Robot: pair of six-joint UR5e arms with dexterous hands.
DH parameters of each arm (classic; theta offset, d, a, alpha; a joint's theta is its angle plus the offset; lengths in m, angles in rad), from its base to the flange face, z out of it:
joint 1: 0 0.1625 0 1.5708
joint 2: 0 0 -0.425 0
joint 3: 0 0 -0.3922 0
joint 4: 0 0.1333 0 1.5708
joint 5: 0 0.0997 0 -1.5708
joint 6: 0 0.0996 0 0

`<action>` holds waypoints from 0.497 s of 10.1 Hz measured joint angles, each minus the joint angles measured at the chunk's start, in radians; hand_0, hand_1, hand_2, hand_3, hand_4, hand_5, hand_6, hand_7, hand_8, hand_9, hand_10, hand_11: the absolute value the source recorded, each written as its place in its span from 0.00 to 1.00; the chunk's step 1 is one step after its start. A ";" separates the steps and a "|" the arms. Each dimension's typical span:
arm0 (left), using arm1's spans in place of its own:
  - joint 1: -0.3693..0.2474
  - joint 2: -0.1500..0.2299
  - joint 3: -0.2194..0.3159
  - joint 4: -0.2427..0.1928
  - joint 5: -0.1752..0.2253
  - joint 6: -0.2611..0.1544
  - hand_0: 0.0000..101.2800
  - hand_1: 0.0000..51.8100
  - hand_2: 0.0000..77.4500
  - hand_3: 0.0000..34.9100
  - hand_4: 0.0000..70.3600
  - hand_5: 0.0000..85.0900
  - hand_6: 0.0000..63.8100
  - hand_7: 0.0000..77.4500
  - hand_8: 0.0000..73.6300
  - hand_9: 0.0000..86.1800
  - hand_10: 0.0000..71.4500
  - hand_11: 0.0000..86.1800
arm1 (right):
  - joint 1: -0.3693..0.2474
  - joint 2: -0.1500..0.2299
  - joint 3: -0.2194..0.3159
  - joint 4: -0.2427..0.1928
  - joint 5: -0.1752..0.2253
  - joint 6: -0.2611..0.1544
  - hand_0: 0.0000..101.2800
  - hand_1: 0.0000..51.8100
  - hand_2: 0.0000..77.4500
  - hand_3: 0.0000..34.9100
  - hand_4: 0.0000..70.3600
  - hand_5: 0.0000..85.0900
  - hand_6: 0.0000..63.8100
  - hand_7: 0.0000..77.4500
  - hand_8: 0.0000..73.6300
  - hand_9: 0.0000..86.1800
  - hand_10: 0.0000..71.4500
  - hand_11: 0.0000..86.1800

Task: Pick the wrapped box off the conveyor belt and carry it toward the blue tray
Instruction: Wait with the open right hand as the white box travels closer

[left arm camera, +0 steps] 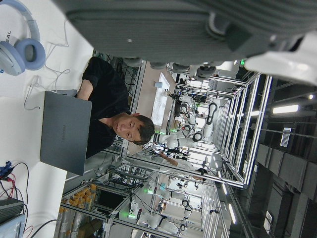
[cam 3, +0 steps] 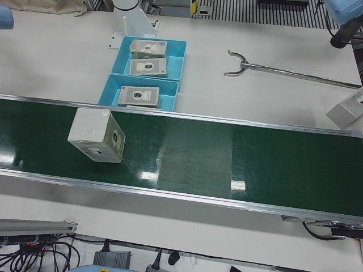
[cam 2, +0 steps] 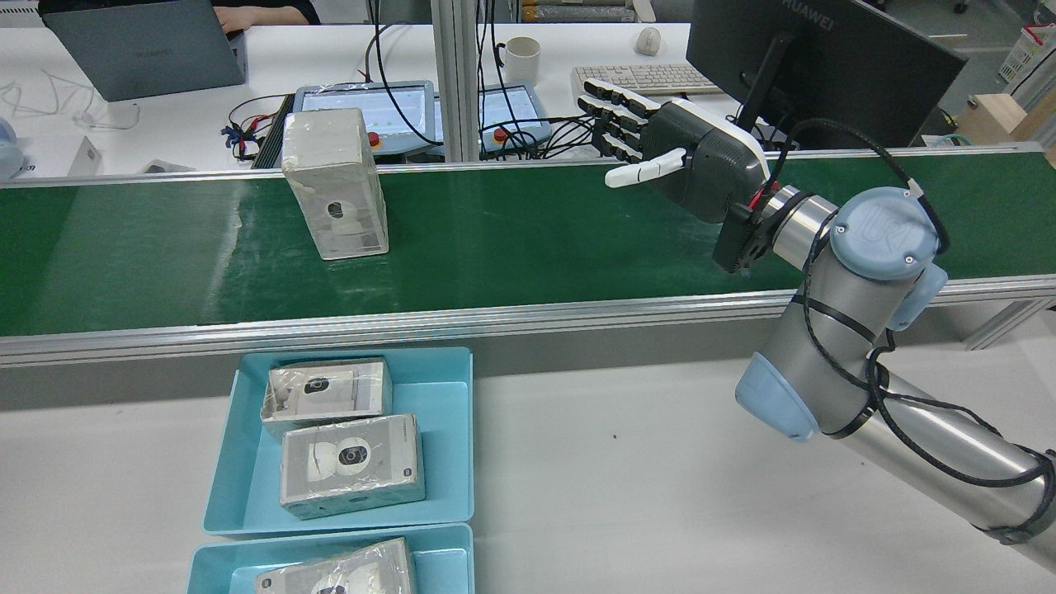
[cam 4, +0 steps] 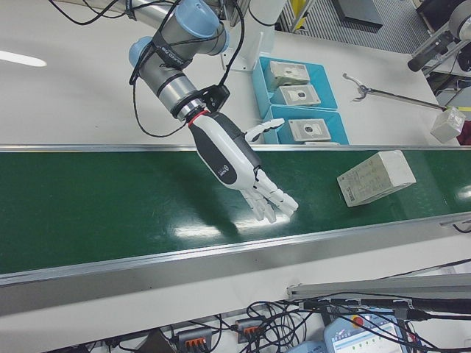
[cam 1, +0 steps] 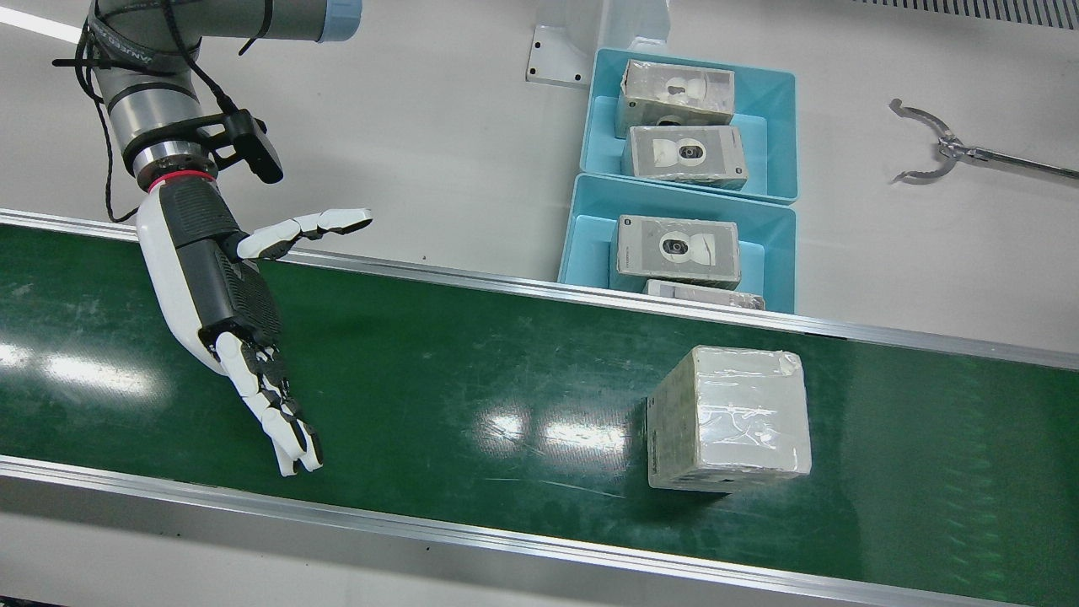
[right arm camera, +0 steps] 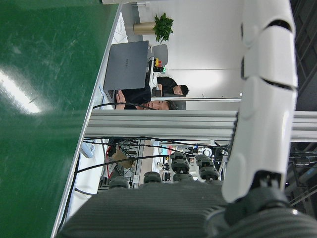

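Right hand point(cam 1: 228, 295), black-and-white, hovers empty with fingers spread over the green conveyor belt point(cam 1: 472, 371), well apart from the grey plastic-wrapped box point(cam 1: 729, 419) (seemingly awaiting its approach).

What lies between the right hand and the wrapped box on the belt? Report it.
Nothing lies there. In the front view, only bare green conveyor belt with light glare separates the open right hand from the wrapped box. The rear view agrees.

Left hand point(left arm camera: 198, 29): only blurred underside in own view, fingers unreadable; front blue tray point(cam 2: 247, 561) cut by edge.
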 joint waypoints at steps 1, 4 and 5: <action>0.000 0.000 0.000 0.000 0.000 0.000 0.00 0.00 0.01 0.00 0.00 0.01 0.00 0.00 0.00 0.00 0.01 0.00 | -0.001 0.000 0.000 0.000 0.000 0.000 0.46 0.25 0.16 0.28 0.01 0.10 0.00 0.01 0.00 0.01 0.00 0.01; 0.000 0.000 0.000 0.000 0.000 0.000 0.00 0.00 0.01 0.00 0.00 0.01 0.00 0.00 0.00 0.00 0.00 0.00 | -0.002 0.001 -0.003 0.000 0.000 0.000 0.46 0.25 0.16 0.28 0.01 0.10 0.00 0.01 0.00 0.01 0.00 0.01; 0.000 0.000 0.000 0.000 0.000 0.000 0.00 0.00 0.01 0.00 0.00 0.01 0.00 0.00 0.00 0.00 0.00 0.00 | -0.002 0.001 -0.005 0.000 0.001 0.000 0.46 0.25 0.16 0.28 0.01 0.10 0.00 0.01 0.00 0.01 0.00 0.01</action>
